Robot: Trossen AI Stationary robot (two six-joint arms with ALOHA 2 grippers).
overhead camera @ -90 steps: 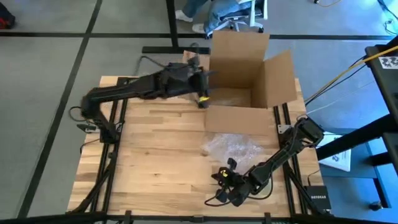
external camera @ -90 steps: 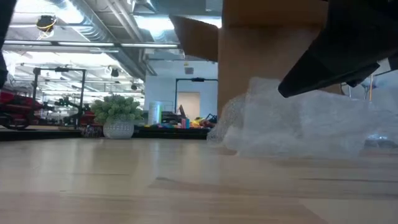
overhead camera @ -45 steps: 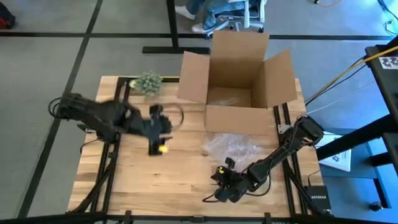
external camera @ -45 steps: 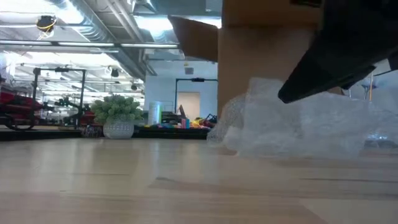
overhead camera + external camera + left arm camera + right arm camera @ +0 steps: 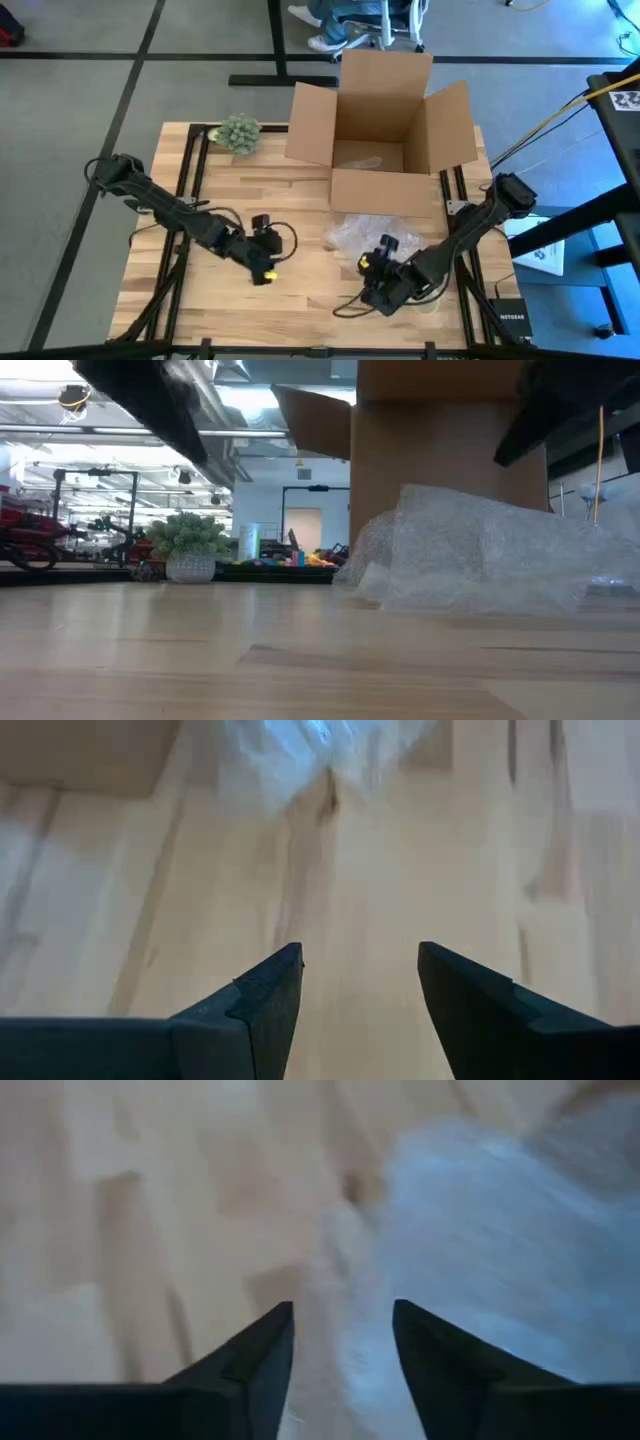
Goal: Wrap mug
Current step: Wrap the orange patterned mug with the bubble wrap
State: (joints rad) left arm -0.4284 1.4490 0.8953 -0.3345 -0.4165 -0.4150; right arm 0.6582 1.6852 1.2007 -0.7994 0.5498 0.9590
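Robotics lab, exposed ceiling ducts (image 5: 190,400), equipment racks (image 5: 95,510)

"NETGEAR" — on black box (image 5: 508,317), floor

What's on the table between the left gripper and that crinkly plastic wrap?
Nothing. In the high view, only bare wooden table separates the left gripper from the bubble wrap. The left wrist view shows the same past its open fingers.

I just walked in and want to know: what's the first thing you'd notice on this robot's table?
The big open cardboard box at the far edge of the table grabs the eye first. Right in front of it lies a crumpled heap of bubble wrap, with the right gripper, open, at its near edge. The left gripper, also open, is low over bare wood, and a small potted plant sits at the far left corner.
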